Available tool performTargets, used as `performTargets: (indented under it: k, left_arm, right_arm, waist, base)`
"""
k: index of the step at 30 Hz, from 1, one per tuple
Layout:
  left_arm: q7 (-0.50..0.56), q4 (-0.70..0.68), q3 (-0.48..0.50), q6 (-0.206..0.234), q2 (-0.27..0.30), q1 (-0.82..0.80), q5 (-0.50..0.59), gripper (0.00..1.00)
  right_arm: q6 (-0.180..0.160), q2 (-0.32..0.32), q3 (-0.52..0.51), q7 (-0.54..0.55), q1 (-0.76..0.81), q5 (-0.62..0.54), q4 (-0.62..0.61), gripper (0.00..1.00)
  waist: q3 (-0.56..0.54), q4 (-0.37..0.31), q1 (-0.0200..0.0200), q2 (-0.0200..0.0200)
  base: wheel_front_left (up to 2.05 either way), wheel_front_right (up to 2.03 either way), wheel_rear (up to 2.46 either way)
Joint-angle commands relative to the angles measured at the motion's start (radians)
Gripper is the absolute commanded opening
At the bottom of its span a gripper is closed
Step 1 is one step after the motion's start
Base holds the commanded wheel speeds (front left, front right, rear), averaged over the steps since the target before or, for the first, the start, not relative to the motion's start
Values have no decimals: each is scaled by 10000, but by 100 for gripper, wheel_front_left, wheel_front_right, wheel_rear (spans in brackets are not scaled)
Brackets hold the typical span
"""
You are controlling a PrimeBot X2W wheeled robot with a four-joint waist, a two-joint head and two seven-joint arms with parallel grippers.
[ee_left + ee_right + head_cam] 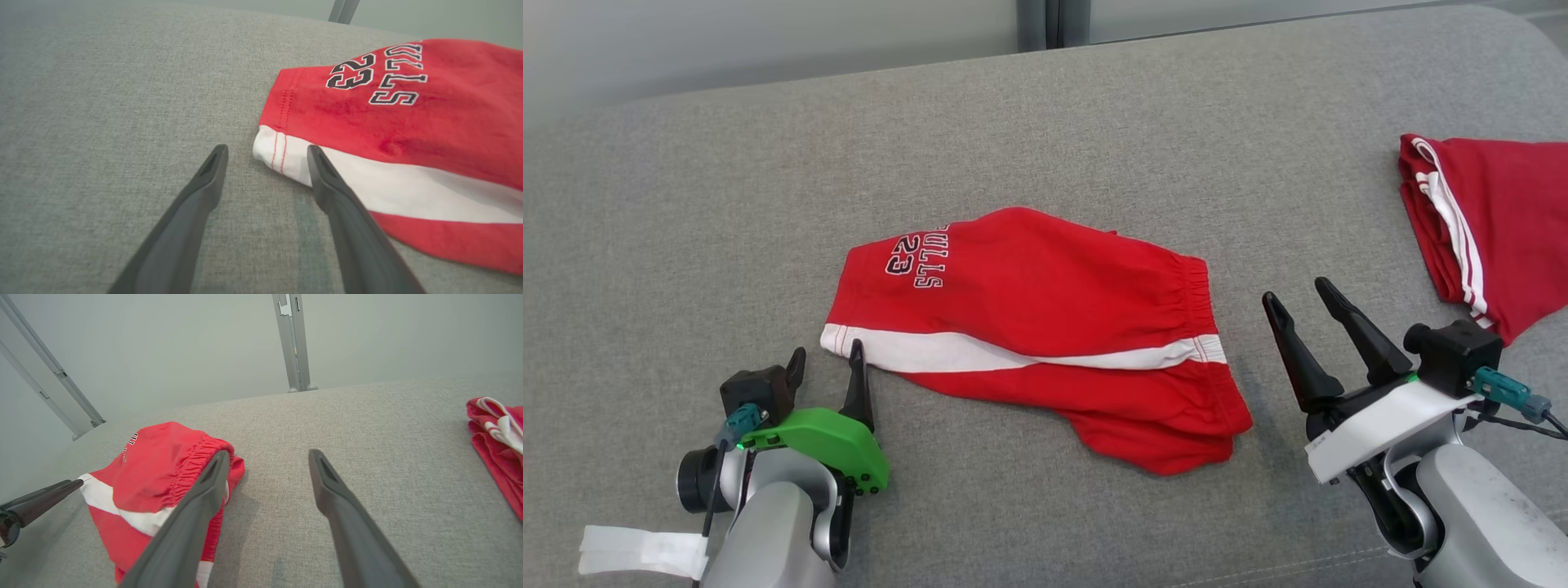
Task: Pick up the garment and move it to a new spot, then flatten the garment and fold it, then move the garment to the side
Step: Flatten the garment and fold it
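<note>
The garment (pixel 1045 327) is a pair of red shorts with a white side stripe and dark "23" lettering, lying folded on the grey cushion (pixel 1045 122). My left gripper (pixel 827 358) stands open at its lower-left corner, one fingertip (pixel 316 157) over the white hem and nothing between the jaws. In the left wrist view the garment (pixel 400 118) fills the right side. My right gripper (pixel 1298 296) hangs open just right of the waistband, raised off the cushion. In the right wrist view the garment (pixel 159 477) lies left of the open right gripper (pixel 267 455).
A second red garment with white stripes (pixel 1494 220) lies at the cushion's right edge, also seen as a second red garment (pixel 496 445) in the right wrist view. Grey metal posts (pixel 292 343) stand behind the cushion against a pale wall.
</note>
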Motion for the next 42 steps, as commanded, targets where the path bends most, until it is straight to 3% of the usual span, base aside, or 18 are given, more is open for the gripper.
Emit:
performTargets:
  k: [1,7,8,10,16,25,31,32,33,34,35,36,42]
  left_arm:
    - [-26,85,99,-76,31,-174,144,100]
    - [-26,437,290,-299,6,-299,229,100]
    - [-26,470,320,-334,2,-324,246,60]
    - [-26,573,385,-397,-7,-364,231,0]
    - [-24,375,531,-509,-18,-404,441,0]
    - [-24,166,657,-64,-34,178,928,0]
    - [-26,279,663,-76,-38,339,1026,0]
    - [-26,286,657,-56,-40,358,1038,4]
    - [-26,294,636,-36,-42,384,1041,16]
    - [-26,294,633,-38,-44,396,1004,38]
    - [-26,253,612,-55,-45,398,937,81]
    - [-26,182,577,-67,-46,396,860,100]
    - [-26,-326,260,35,-42,475,623,100]
  right_arm:
    - [-3,18,-28,-23,-68,-55,-24,100]
    - [-3,49,-29,-23,-30,-16,13,100]
    - [-3,59,-36,-23,-36,-19,5,100]
    - [-3,83,-37,-23,-54,-39,-13,100]
    - [-3,167,-49,-23,-106,-40,-108,100]
    - [-3,374,-115,-23,-212,-155,-191,100]
    - [-3,490,314,-23,-585,-105,-130,100]
    - [-3,508,417,-23,-662,-46,-83,100]
    - [-3,510,530,-23,-725,18,-14,100]
    - [-3,504,680,-21,-779,101,104,100]
    - [-3,479,844,-23,-842,170,236,100]
    - [-3,448,1019,-23,-911,251,349,100]
    - [-3,407,1717,-23,-959,818,597,100]
  waist:
    - [49,-70,0,0]
    - [109,-240,0,0]
    - [118,-259,0,0]
    - [136,-301,0,0]
    - [79,-187,0,0]
    - [-191,789,0,0]
    - [-218,1102,0,0]
    - [-226,1129,0,0]
    - [-233,1150,0,0]
    - [-238,1164,0,0]
    - [-243,1173,0,0]
    - [-247,1182,0,0]
    - [-226,1212,0,0]
  base:
    - [0,0,0]
    - [0,0,0]
    - [0,0,0]
    - [0,0,0]
    - [0,0,0]
    - [0,0,0]
    - [0,0,0]
    - [0,0,0]
    - [0,0,0]
    - [0,0,0]
    - [0,0,0]
    - [0,0,0]
    - [0,0,0]
